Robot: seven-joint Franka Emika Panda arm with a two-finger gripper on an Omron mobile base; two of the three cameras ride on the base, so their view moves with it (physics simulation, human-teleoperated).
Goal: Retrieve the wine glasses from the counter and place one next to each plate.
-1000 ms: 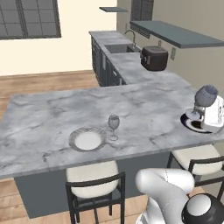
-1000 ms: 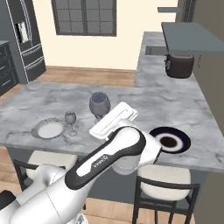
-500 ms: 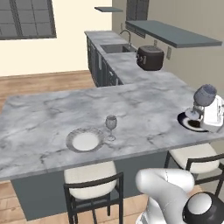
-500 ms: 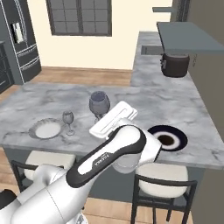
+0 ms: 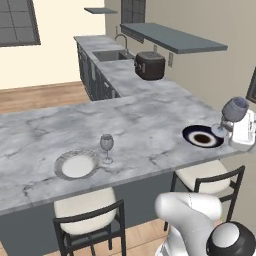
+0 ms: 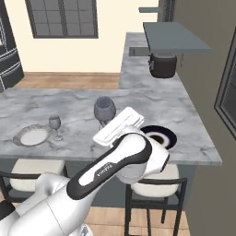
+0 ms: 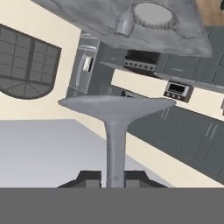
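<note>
**Second glass riding in the tool above the dark plate**

- You are carrying one wine glass [image 6: 105, 109] in the tool [image 7: 113, 178]. In the hand view its two dark fingers [image 7: 89, 178] are pressing on the thin stem from either side, so the tool is clenched on that glass, with the flat round foot spreading just beyond the fingertips.
- In the right base view the glass's bowl is showing above the white hand, tilted, over the marble desk [image 6: 193, 120]. In the left base view the same glass [image 5: 234, 111] is hanging at the desk's right end, just beside the dark plate [image 5: 202, 137] and above its far edge. You cannot tell from either view whether the foot is touching the desk.
- The other wine glass [image 5: 106, 145] is standing upright on the desk, just beside the pale plate [image 5: 76, 165], on its right side in the left base view.
- The two plates are lying well apart along the near edge, each above a stool [image 5: 87, 215].
- A dark round cooker [image 5: 150, 65] is sitting on the far worktop, near the sink [image 5: 111, 55].
</note>
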